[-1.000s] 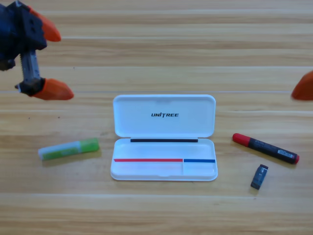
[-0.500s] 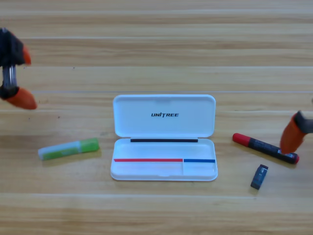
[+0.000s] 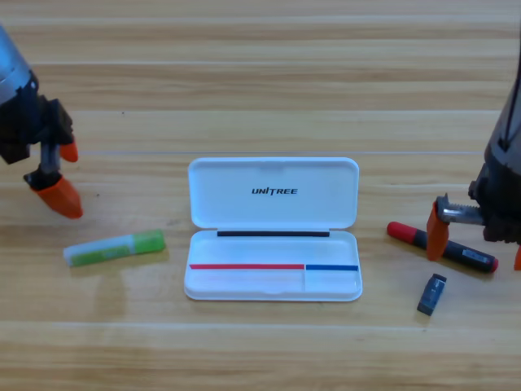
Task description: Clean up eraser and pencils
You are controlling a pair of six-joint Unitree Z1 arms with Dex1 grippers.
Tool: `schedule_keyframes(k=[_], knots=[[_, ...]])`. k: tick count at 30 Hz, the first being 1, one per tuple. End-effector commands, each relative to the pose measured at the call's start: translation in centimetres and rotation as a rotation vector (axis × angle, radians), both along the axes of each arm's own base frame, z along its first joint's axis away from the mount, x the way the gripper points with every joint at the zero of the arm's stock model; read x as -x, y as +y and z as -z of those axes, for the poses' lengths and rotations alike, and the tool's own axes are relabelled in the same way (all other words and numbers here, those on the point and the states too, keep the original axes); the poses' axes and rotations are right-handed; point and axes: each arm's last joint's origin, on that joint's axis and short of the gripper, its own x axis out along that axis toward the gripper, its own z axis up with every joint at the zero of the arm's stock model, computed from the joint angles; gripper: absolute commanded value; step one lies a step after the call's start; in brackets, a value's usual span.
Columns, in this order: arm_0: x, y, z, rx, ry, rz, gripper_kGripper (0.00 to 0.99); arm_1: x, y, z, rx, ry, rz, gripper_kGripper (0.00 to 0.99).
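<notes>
A lime-green pencil (image 3: pixel 114 248) with a whitish left end lies on the table left of the white case (image 3: pixel 244 282). Above it and apart from it, my left gripper (image 3: pixel 65 173) hangs open. The black pencil with a red cap (image 3: pixel 404 233) lies slanted to the right of the case. My right gripper (image 3: pixel 478 244) is open over its middle, one orange jaw on the near-left side and the other at the picture's right edge. The small dark eraser (image 3: pixel 432 294) lies just below that pencil, untouched.
The white case stands open in the middle, its lid folded back toward the top. Bare wooden table (image 3: pixel 269 81) stretches behind it and along the front edge.
My right arm has come in from the right edge, and its gripper now hovers above the black pencil. My left gripper has shifted down, closer to the green pencil.
</notes>
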Motion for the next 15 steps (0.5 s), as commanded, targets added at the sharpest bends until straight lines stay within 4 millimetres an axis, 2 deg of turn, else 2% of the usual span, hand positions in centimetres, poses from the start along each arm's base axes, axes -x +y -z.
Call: schedule_keyframes(k=[1, 11, 15], knots=[[-0.6, -1.6, 2.9, -0.053, 0.024, 0.017, 0.959, -1.7, 0.7, 3.1, 0.015, 0.072, 0.097, 0.893], [-0.1, -2.5, 6.3, -0.084, 0.024, 0.077, 0.969, -1.7, 1.0, 5.5, -0.004, 0.101, 0.248, 0.893], [0.2, -2.9, 6.9, -0.102, 0.005, 0.093, 0.969, -1.7, 1.0, 6.9, -0.005, 0.089, 0.265, 0.891]])
